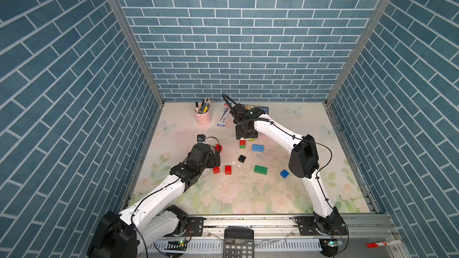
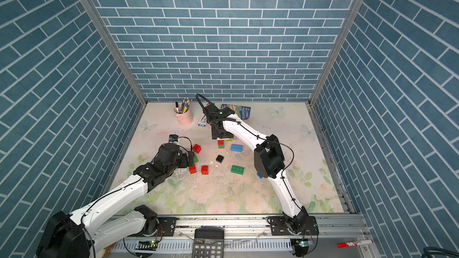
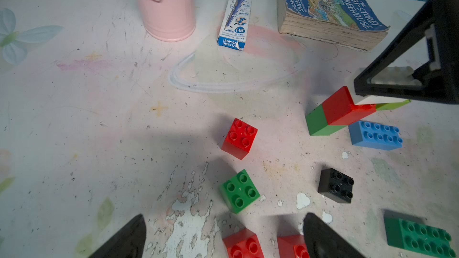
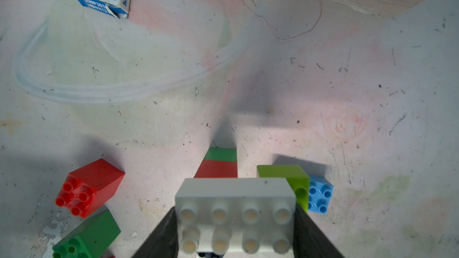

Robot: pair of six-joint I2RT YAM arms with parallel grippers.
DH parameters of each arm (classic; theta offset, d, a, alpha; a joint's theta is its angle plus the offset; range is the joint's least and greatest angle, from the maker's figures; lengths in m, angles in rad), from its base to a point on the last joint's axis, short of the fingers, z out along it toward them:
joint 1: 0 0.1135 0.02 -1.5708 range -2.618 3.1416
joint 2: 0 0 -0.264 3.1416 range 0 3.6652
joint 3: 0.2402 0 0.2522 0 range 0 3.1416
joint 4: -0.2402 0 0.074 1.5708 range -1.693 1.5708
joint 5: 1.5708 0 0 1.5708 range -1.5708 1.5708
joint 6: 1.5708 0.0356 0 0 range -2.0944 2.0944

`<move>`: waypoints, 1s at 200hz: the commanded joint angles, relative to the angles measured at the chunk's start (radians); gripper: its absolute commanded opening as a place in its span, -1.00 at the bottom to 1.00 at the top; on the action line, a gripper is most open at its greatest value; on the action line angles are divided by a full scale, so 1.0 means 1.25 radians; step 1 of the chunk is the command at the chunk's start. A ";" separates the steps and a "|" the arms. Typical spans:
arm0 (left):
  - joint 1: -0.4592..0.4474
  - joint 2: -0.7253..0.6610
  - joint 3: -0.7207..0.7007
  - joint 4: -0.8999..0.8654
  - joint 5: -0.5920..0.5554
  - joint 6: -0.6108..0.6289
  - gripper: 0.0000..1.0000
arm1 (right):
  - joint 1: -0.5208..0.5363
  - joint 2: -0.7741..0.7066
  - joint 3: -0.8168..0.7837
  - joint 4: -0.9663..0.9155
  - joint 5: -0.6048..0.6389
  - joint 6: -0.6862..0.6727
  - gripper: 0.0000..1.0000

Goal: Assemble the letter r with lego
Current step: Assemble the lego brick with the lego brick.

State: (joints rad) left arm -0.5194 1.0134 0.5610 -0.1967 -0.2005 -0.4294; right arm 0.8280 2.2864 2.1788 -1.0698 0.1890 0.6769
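Three blue-brick walls (image 1: 238, 45) enclose a scuffed tabletop (image 1: 248, 194) bearing lego (image 1: 257, 147).

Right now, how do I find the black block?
Start at the pink cup of pens at the back of the flowery table. Come forward past the red-and-green stack. Just nearer lies the black brick, alone: small, square, the only black one.
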 commanded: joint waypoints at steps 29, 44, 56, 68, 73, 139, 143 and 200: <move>0.005 -0.024 -0.011 -0.007 -0.008 0.000 0.99 | 0.009 0.004 -0.035 -0.045 0.007 0.029 -0.74; 0.006 -0.025 -0.012 -0.006 -0.008 0.000 0.99 | 0.009 0.002 -0.039 -0.045 0.008 0.030 -0.74; 0.006 -0.025 -0.011 -0.008 -0.008 0.000 0.99 | 0.010 0.000 -0.044 -0.045 0.009 0.031 -0.74; 0.005 -0.025 -0.011 -0.008 -0.008 0.000 0.99 | 0.009 -0.006 -0.055 -0.039 0.010 0.032 -0.74; 0.006 -0.025 -0.010 -0.007 -0.008 0.000 0.99 | 0.009 -0.010 -0.060 -0.039 0.011 0.033 -0.74; 0.006 -0.026 -0.009 -0.009 -0.008 0.000 0.99 | 0.008 -0.015 -0.070 -0.034 0.001 0.030 -0.74; 0.006 -0.027 -0.010 -0.007 -0.009 0.000 0.99 | 0.008 -0.014 -0.071 -0.033 0.000 0.030 -0.74; 0.006 -0.022 -0.012 -0.005 -0.015 0.002 0.99 | 0.006 0.010 -0.035 -0.037 0.010 0.024 -0.74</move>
State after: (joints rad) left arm -0.5190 0.9920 0.5583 -0.1967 -0.2012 -0.4297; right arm 0.8333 2.2555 2.1277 -1.0481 0.1944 0.6842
